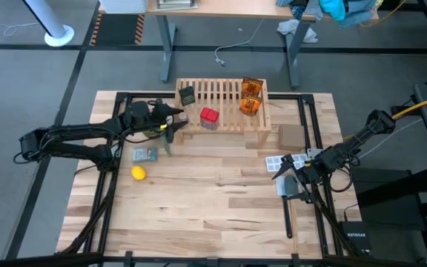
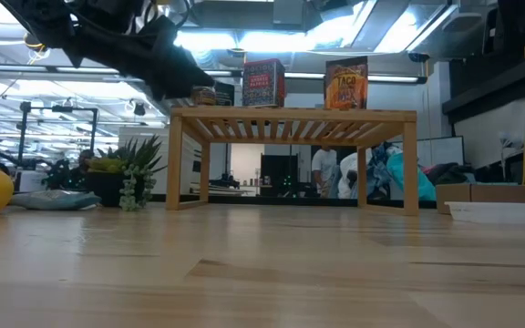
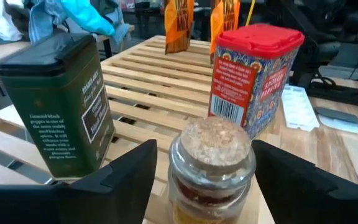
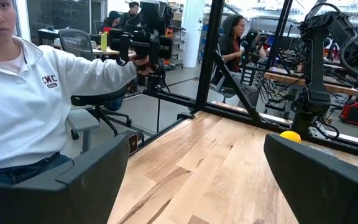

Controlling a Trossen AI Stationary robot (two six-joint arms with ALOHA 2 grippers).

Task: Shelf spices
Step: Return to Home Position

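Observation:
The light-wood shelf (image 1: 224, 96) stands at the table's far middle. On its slatted top are the dark grey box (image 1: 187, 95), the red tin (image 1: 209, 117) and two orange packets (image 1: 251, 96). My left gripper (image 1: 175, 119) is at the shelf's left end, open, with the tiny clear jar (image 3: 211, 165) between its fingers. The jar is cork-topped and upright, and its foot is out of the picture. The low view shows the jar (image 2: 203, 95) on the shelf top beside the dark gripper. My right gripper (image 1: 291, 174) waits open near the table's right edge. My left gripper has a finger on either side of the jar's glass wall (image 3: 179, 180), coming in level from the table's left. A gap shows at one finger (image 3: 135, 171). The other finger (image 3: 278, 174) stands right at the wall, and I cannot tell whether it touches.
A yellow round toy (image 1: 138, 173), a flat bluish packet (image 1: 145, 154) and a small green plant (image 1: 166, 133) lie near the shelf's left end. A white ice-cube tray (image 1: 275, 162) and a cardboard box (image 1: 291, 135) sit on the right. A person in white (image 4: 23, 106) sits beyond the table.

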